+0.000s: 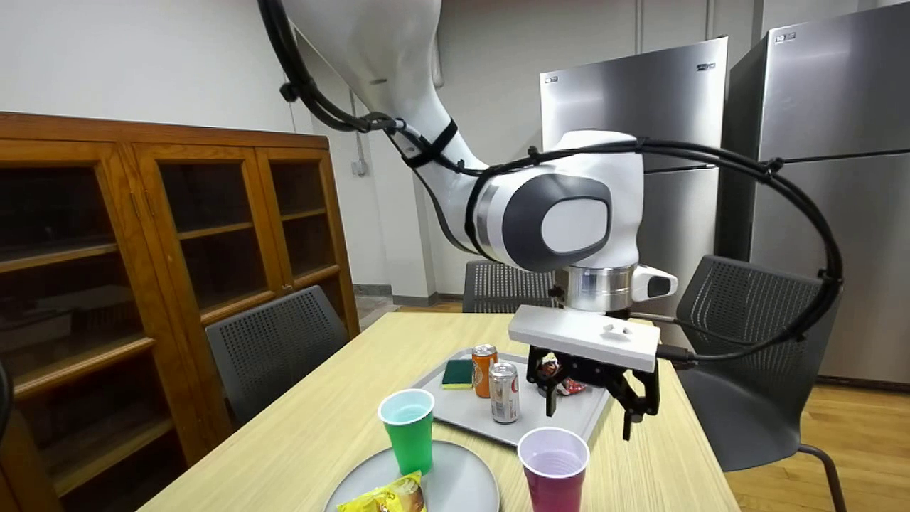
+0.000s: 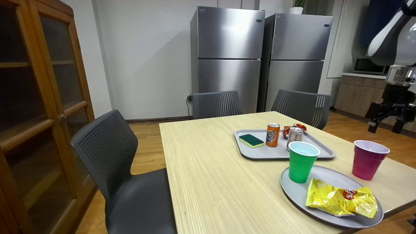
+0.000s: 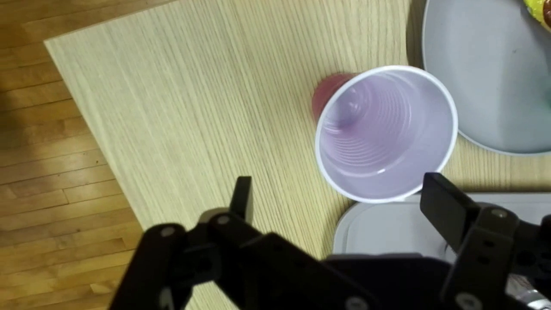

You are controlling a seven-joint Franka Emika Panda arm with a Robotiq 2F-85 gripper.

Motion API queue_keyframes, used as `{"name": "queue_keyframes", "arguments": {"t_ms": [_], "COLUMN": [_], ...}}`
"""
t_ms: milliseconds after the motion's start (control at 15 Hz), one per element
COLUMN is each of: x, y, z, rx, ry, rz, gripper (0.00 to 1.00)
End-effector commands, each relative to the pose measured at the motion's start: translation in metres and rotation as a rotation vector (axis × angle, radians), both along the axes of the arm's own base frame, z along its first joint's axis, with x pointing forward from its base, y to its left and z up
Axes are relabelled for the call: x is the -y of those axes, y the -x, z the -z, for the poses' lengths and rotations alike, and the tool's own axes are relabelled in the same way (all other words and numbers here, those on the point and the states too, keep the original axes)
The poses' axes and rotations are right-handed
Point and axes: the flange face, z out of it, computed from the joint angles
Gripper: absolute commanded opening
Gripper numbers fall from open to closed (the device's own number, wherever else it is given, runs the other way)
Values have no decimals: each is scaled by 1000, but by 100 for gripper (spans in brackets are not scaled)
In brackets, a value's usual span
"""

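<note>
The gripper [image 1: 589, 418] is spread wide, nothing between its tips, and hangs higher than the upright purple cup [image 2: 370, 162] nearest it. That cup stands on the table [image 2: 201, 162], in from one corner, just beside the rim of the round plate [image 2: 294, 192] and near a corner of the grey tray [image 2: 276, 153], which carries an orange can [image 2: 272, 135]

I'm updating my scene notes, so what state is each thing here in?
Gripper: open, holding nothing
Purple cup: upright, empty
Green cup: upright; contents unclear
Yellow packet: lying down; seal unclear
Orange can: upright; seal unclear
Silver can: upright; seal unclear
Sponge: flat, green side up
Red packet: crumpled, partly hidden
Refrigerators: doors shut
Cabinet: visible doors look shut
</note>
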Motion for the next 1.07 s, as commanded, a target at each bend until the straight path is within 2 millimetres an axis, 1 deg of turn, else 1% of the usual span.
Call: {"name": "queue_keyframes", "arguments": {"t_ms": [0,200,333,600,1000], "x": [-18,-37,-55,-99,-168], "y": [7,3,-2,-15,-37], "z": [-35,-50,-55,-59,-57], "rx": [29,44,57,54,48], "ry": [45,53,48,76,98], "rz": [-55,-98,-133,-233,-393], "gripper": [100,100,100,100,100]}}
